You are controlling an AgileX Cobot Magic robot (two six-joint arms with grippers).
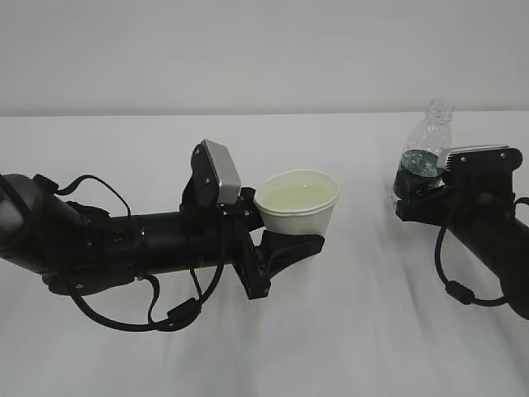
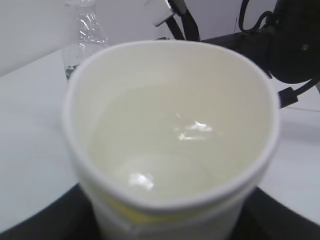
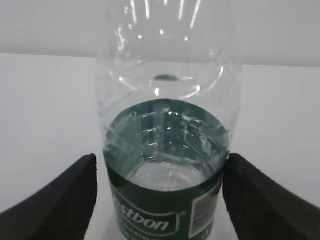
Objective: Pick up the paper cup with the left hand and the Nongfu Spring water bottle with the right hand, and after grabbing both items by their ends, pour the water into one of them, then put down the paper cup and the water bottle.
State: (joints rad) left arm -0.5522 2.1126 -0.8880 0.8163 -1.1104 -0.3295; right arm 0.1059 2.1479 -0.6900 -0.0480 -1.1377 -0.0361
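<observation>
paper cup: off-white, tapered paper cup with a rolled rim (image 1: 299, 201) is sitting upright in the left gripper, mouth pointing up, long axis vertical; its wall is matte and smooth, its inside pale yellowish, and a faint yellow band is showing low on the wall in the left wrist view (image 2: 170, 145).
water: clear colourless liquid (image 2: 165, 150) is lying in the cup, glinting with a few white highlights.
left hand: black, cable-hung robot arm with a grey-topped wrist block and a black two-finger gripper (image 1: 285, 236) is reaching in from the left, lying low over the table, and is clasping the cup around its lower part, jaws pressing on the paper wall.
water bottle: small clear ribbed plastic bottle with a dark green label and white lettering (image 1: 423, 157) is standing upright on the table at the right, open neck pointing up, long axis vertical; its crinkled upper half is catching reflections (image 3: 167, 125).
right hand: matching black arm with a grey-topped wrist block and black two-finger gripper (image 1: 413, 190) is sitting level with the label; its two matte, rounded fingers (image 3: 60, 195) are standing parted on either side of the bottle, with slim gaps showing, so it is not clamping.
table: plain white, smooth tabletop (image 1: 347, 331) is carrying both arms' soft shadows.
position: cup and bottle are well apart.
</observation>
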